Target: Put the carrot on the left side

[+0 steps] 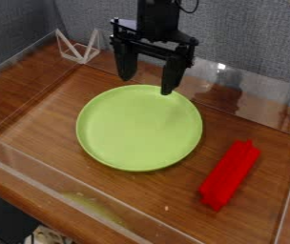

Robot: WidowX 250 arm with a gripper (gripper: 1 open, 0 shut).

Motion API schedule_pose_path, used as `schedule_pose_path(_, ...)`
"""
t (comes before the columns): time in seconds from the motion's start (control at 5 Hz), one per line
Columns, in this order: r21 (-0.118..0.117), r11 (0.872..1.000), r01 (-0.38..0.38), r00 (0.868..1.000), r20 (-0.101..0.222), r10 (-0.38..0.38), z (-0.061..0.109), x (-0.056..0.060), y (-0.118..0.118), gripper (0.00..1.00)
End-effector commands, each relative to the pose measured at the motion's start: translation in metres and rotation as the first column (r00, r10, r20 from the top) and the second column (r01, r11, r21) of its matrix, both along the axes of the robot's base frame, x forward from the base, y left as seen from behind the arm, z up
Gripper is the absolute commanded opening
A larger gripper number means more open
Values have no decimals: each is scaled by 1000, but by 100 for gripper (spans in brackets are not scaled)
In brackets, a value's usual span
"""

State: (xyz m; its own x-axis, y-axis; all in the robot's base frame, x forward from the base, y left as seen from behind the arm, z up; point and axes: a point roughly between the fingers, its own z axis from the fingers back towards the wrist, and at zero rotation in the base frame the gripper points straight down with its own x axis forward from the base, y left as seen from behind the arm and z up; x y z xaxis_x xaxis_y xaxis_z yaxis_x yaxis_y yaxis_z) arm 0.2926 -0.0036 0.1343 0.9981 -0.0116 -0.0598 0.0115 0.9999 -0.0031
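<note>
Your pincer (153, 76) hangs wide open and empty at upper centre, well apart from the carrot (229, 174) at lower right; its ridged sides may slip if you grip off-centre.

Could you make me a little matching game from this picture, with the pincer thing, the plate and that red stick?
Things:
1. pincer
2. green plate
3. carrot
4. wooden table

Descriptions:
A. red, lying at the right, off the plate
B. round, in the middle of the table
C. black, open, above the plate's far edge
D. brown, underneath everything

Pairs: 1-C, 2-B, 3-A, 4-D
</note>
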Motion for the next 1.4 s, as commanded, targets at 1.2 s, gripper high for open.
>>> schedule_pose_path(1.2, -20, 960, 280, 959, 50, -279, -94, -28, -137, 100)
